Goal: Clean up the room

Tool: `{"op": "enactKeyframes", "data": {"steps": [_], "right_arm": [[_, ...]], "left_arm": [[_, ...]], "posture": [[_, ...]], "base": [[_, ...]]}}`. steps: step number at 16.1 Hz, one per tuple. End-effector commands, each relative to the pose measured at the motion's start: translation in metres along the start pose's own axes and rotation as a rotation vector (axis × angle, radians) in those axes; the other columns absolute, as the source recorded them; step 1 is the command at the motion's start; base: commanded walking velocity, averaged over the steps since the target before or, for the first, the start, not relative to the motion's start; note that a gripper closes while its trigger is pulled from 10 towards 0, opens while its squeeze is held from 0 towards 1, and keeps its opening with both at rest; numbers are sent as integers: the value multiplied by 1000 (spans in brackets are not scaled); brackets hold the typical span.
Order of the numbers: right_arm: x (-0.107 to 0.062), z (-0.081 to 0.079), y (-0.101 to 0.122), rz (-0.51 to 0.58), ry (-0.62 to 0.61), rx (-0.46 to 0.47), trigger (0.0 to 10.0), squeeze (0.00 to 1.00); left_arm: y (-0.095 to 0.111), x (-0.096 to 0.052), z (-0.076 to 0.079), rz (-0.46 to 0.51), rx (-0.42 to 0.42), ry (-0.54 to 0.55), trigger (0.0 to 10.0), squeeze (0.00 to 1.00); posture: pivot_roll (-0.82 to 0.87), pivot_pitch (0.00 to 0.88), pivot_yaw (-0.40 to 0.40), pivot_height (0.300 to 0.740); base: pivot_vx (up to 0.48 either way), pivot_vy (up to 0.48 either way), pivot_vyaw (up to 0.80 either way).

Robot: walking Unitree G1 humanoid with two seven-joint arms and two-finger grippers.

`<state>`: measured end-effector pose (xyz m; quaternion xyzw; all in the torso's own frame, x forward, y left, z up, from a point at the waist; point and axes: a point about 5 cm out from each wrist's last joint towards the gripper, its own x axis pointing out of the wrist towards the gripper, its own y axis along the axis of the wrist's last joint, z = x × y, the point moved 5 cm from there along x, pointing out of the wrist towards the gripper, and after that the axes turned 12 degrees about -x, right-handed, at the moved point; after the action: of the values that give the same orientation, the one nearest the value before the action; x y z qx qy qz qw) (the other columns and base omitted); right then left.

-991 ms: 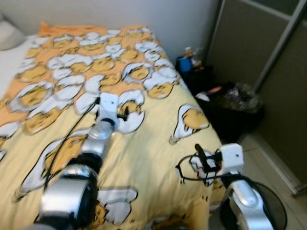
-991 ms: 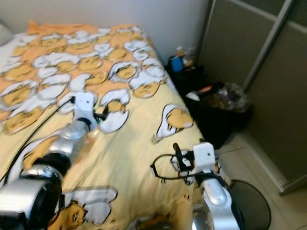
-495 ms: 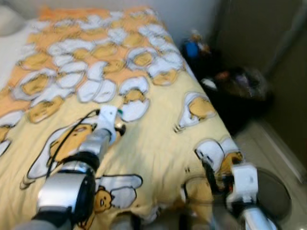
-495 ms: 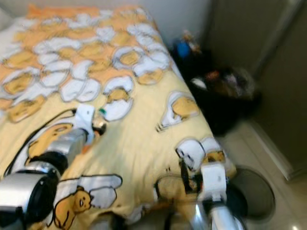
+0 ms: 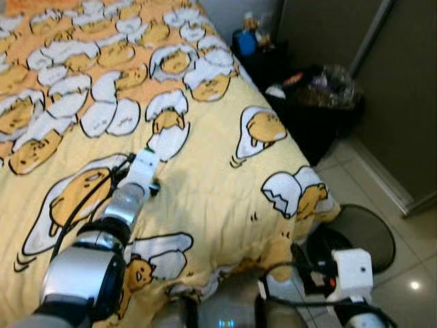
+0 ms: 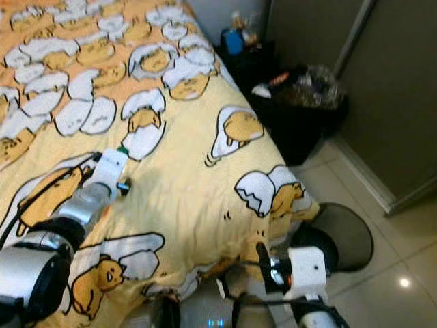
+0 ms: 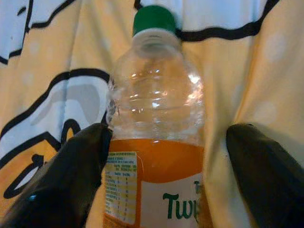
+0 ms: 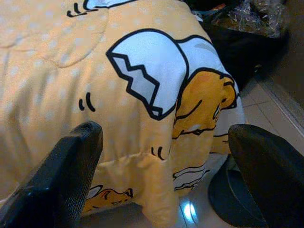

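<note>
Your left hand [image 7: 161, 156] rests mid-left of the frame on the bed [image 5: 205, 184], fingers spread around a bottle [image 7: 154, 137] lying there, one touching. Your right hand [image 8: 166, 175], lower right, hangs released off the bed's corner.

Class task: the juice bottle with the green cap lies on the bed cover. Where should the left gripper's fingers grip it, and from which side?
Grip the bottle across its round body, below the green cap. Come from its base end, as the left gripper does now: it lies flat, fingers straddling both sides.

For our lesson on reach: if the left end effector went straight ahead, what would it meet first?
The bottle, probably: it lies on the bedspread between the open left end effector fingers, one finger touching it.
</note>
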<state>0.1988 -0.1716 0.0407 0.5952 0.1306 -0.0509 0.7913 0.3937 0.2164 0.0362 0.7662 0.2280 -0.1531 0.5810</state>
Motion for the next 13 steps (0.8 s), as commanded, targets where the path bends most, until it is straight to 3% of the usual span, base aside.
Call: {"op": "enactKeyframes", "data": {"steps": [1,3,7,10,12,13], "right_arm": [[-2,2,1,-10,0,-10,10000,0],[-1,2,0,-18,9,-15,10000,0],[3,3,2,-19,16,-11,10000,0],[15,5,4,-5,2,4,10000,0],[32,8,9,26,-31,16,10000,0],[45,10,14,49,-45,20,10000,0]], "left_arm": [[-44,-4,0,-143,-6,0,0,0],[-46,-4,-10,-144,-52,30,0,0],[-43,-4,-14,-117,-57,16,0,0],[-22,-1,-8,-58,-38,-35,0,0],[-23,-1,-6,-80,-225,-56,0,0],[-29,-2,-13,-81,-344,-49,0,0]], "posture": [[-307,235,44,736],[-299,233,38,736],[-293,219,36,736],[-283,171,52,736],[-250,103,85,736],[-232,67,99,736]], "base": [[0,0,0],[0,0,0],[0,0,0],[0,0,0],[0,0,0],[0,0,0]]}}
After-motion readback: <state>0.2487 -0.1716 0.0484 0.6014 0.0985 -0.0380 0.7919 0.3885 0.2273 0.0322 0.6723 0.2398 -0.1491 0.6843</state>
